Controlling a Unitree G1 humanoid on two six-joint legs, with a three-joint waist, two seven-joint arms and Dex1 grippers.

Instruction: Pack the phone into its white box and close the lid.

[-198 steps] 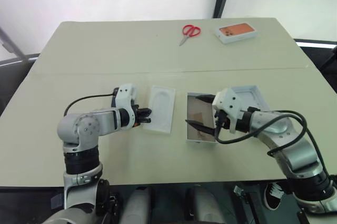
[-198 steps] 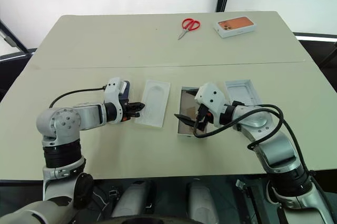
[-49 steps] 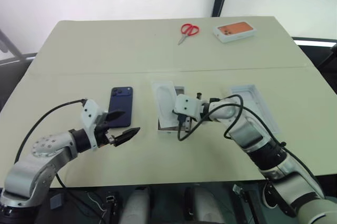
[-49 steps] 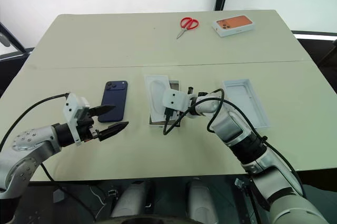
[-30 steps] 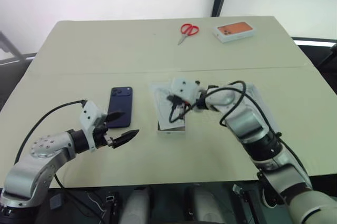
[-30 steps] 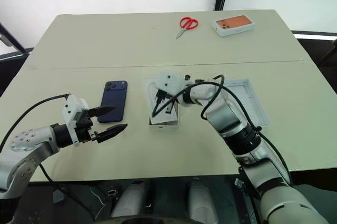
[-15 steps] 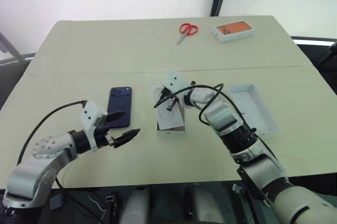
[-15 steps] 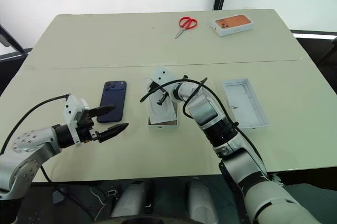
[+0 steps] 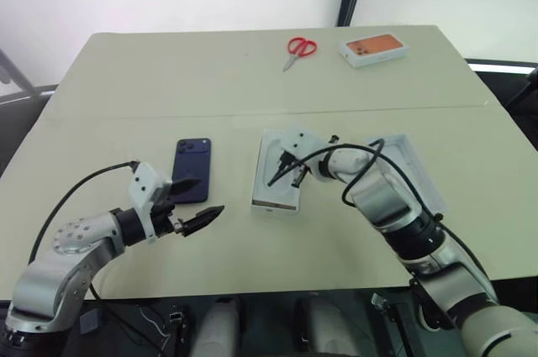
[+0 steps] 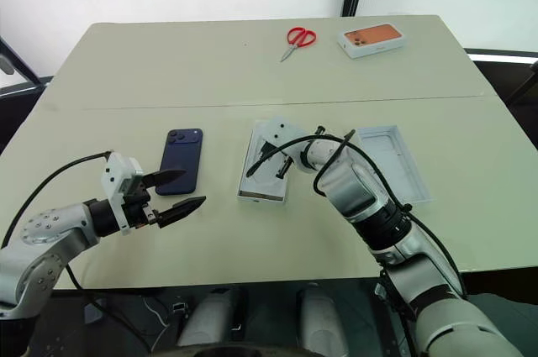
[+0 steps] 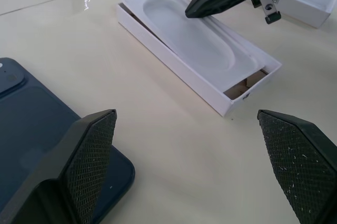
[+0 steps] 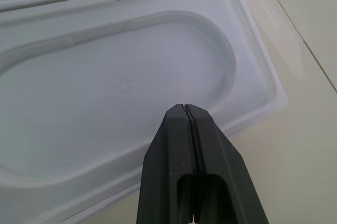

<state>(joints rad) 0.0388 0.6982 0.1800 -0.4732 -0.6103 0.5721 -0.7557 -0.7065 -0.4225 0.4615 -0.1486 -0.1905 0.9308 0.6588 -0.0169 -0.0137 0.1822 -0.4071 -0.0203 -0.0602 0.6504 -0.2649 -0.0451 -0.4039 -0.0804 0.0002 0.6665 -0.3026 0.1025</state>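
The navy-blue phone [image 9: 192, 170] is seen flat on the table [image 9: 168, 80], left of the white box [image 9: 276, 199] topped by the insert tray [image 11: 195, 45]. The left gripper [image 9: 195, 203] is spread apart; the right gripper [image 12: 185, 112] is pressed together over the tray.

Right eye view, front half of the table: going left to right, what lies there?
Left gripper, open → phone → insert tray resting skewed on the white box, with the shut right gripper over it → lid, open side up.
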